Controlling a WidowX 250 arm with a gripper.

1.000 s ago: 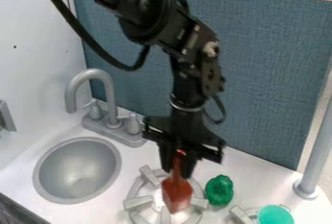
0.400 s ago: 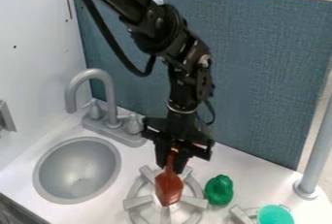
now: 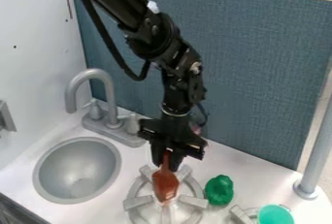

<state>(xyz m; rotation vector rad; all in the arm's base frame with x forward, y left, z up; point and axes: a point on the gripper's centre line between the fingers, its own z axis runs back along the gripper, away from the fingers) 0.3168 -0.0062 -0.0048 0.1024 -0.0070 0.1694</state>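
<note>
Perhaps the likeliest trouble is a twist or slip of the red-brown spatula (image 3: 165, 184): its handle is thin, the wide blade hangs below the grip, and a sideways knock against the blade could swivel it between the fingers. The stove grate (image 3: 137, 202) could give just such a knock. Its raised arms surround the spot under the blade, so a low sideways move might catch an edge, and pressing straight down might push the handle up through the grip or tilt it. To the right, just beside the grate, sits a crumpled-looking green object (image 3: 219, 190); a wide swing that way could shove it toward the teal cup (image 3: 274, 215) at the near right. A release from this pose would probably let the spatula topple across the grate, since it is upright with little to prop it.

As for the black gripper (image 3: 167, 161), it is nearly closed, parted only about as far as the handle needs, and it clasps the spatula near the top with the blade pointing down. The spatula is over the grate's middle, right of the sink (image 3: 76, 166). Whether its lower tip touches the grate or hangs slightly above it, I cannot tell.
</note>
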